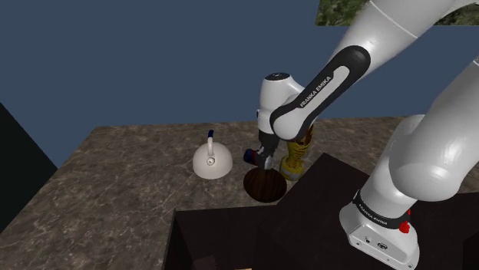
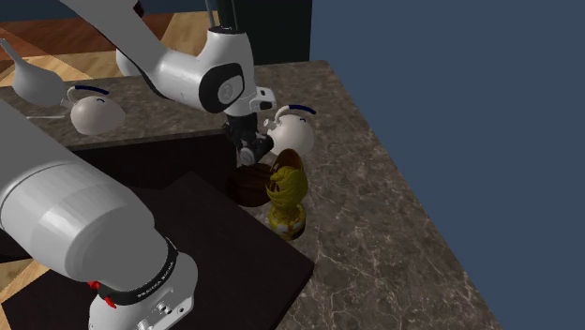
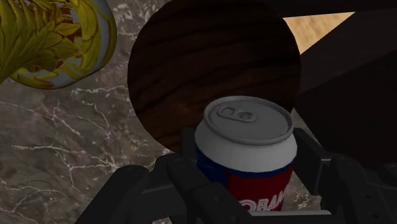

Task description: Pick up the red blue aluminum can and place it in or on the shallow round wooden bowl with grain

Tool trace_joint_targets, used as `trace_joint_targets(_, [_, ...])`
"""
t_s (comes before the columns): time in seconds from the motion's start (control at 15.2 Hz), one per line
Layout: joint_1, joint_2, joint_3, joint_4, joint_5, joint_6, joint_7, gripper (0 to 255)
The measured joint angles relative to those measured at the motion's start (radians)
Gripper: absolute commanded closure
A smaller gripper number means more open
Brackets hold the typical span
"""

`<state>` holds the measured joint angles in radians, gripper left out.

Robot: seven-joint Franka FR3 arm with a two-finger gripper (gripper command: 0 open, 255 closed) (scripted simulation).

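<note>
I am pinching the can in the gripper above the wooden bowl so release should land it inside.

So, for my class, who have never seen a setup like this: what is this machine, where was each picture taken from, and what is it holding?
It is a white robot arm on a dark box stand. Two pictures come from cameras looking down over the marbled counter; the third looks along the black tool. The tool clasps a red, blue and white can right by a dark wooden bowl. Beside the bowl stand a yellow vase and a white kettle.
</note>
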<state>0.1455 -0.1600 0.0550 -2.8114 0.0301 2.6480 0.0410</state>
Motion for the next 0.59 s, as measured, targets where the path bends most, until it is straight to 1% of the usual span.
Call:
trace_joint_targets(0.4, [-0.001, 0.102, 0.002, -0.006, -0.006, 0.108, 0.006, 255])
trace_joint_targets(0.59, [-0.004, 0.117, 0.000, -0.004, -0.008, 0.121, 0.003, 255])
